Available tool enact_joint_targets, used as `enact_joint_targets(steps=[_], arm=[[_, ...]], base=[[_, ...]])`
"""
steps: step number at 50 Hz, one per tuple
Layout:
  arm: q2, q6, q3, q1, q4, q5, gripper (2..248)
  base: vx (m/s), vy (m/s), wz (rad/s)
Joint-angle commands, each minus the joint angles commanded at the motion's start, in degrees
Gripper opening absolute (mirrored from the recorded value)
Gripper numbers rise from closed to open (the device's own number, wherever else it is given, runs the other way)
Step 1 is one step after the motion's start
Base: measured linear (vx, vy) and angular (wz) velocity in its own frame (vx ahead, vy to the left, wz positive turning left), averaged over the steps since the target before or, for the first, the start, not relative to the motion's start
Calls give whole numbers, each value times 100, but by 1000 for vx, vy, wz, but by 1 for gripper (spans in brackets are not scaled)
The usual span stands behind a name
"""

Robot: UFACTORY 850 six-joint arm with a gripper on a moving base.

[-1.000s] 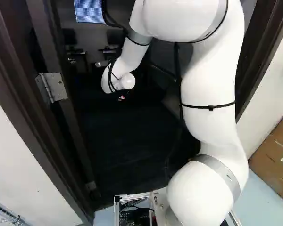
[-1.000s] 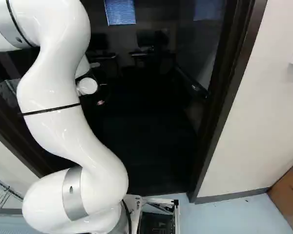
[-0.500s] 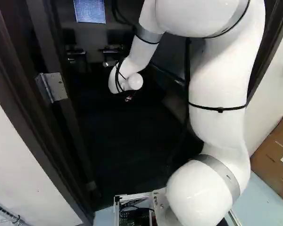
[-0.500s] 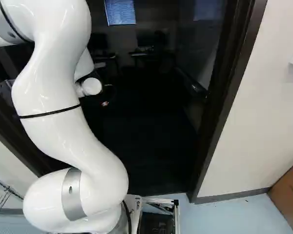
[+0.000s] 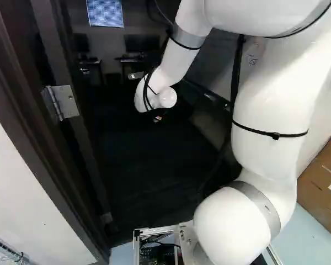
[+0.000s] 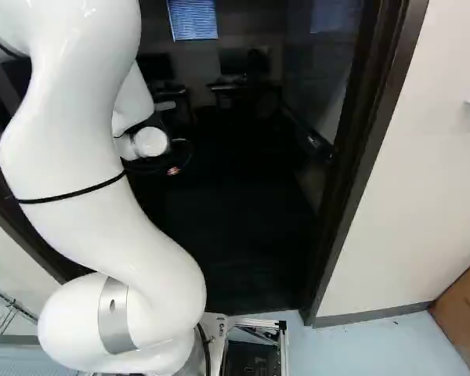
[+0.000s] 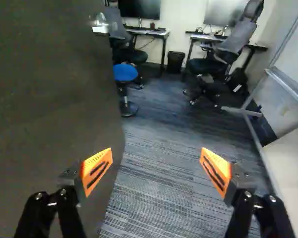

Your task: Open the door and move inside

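Wide apart stand the two orange-padded fingers of the black gripper (image 6: 173,170), carried through the dark brown door frame (image 6: 382,86) on the white jointed arm (image 5: 273,99); the flat dark door (image 7: 49,99) stands open beside one finger, contact impossible to tell; its silver lever handle (image 7: 100,26) sits ahead, near the free edge. Past that edge stands a round blue-seated stool (image 7: 125,73); grey striped carpet (image 7: 154,198) shows between the fingers.
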Motion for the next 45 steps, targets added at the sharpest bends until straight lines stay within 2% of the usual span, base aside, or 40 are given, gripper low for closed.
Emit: enact_joint_targets(steps=[24, 45], arm=[[692, 0, 749, -212, 64, 0, 247], [1156, 0, 1225, -532, 281, 0, 247]], base=[[0, 0, 0], [0, 0, 0]])
